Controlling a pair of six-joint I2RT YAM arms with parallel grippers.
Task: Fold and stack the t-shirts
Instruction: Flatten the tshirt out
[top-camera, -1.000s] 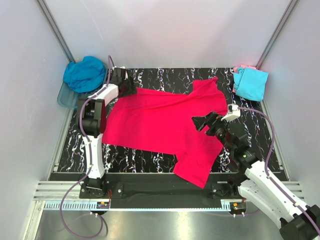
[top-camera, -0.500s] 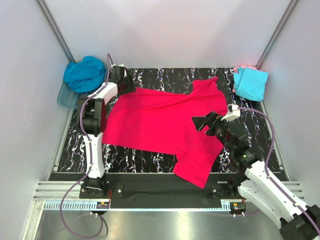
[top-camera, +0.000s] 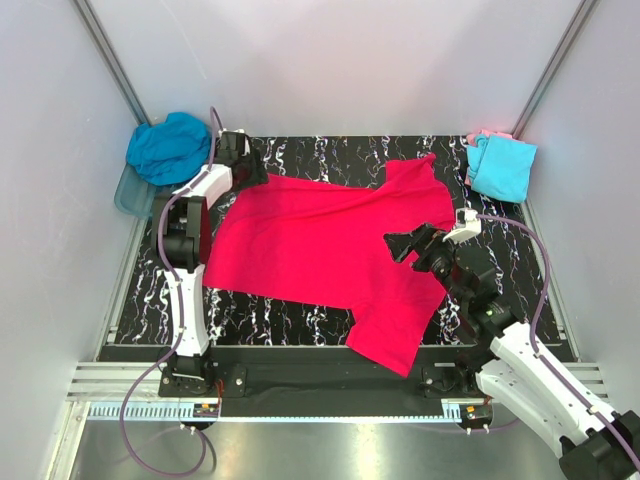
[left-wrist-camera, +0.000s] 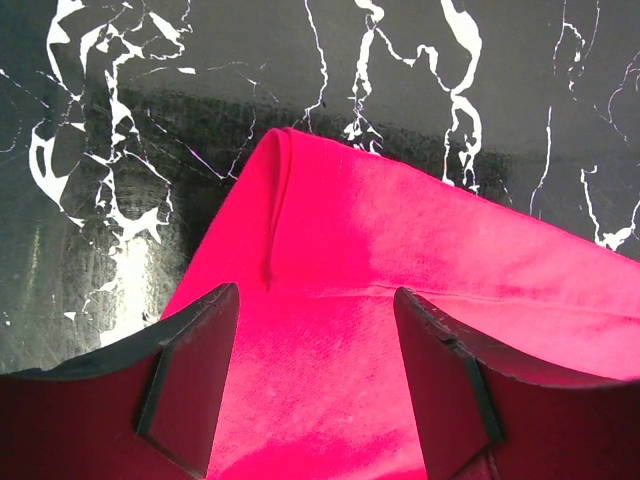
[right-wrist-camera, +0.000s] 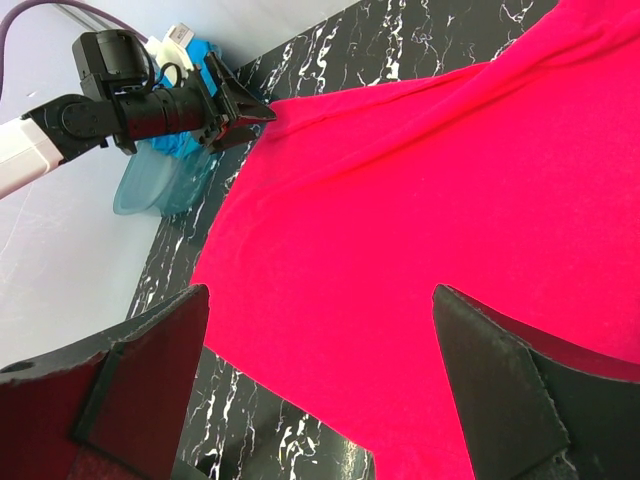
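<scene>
A bright pink-red t-shirt (top-camera: 330, 245) lies spread flat on the black marbled table (top-camera: 330, 155), one sleeve hanging toward the near edge. My left gripper (top-camera: 256, 172) stands open just over its far-left corner (left-wrist-camera: 285, 140), with the cloth (left-wrist-camera: 320, 360) showing between the fingers (left-wrist-camera: 190, 370) and not pinched. Over the shirt's right half my right gripper (top-camera: 393, 248) hovers wide open, empty, with red cloth (right-wrist-camera: 400, 230) below it. A teal-blue t-shirt (top-camera: 168, 147) is bunched at the far left. At the far right a light cyan t-shirt (top-camera: 500, 167) lies folded on a pale pink one (top-camera: 487, 134).
A clear bluish plastic tub (top-camera: 130, 195) sits off the table's far-left corner under the teal-blue shirt. Grey walls close in the left, far and right sides. A metal rail (top-camera: 330, 410) runs along the near edge by the arm bases.
My left gripper has edged slightly toward the far left at the shirt's corner. The right arm and the shirt have not moved.
</scene>
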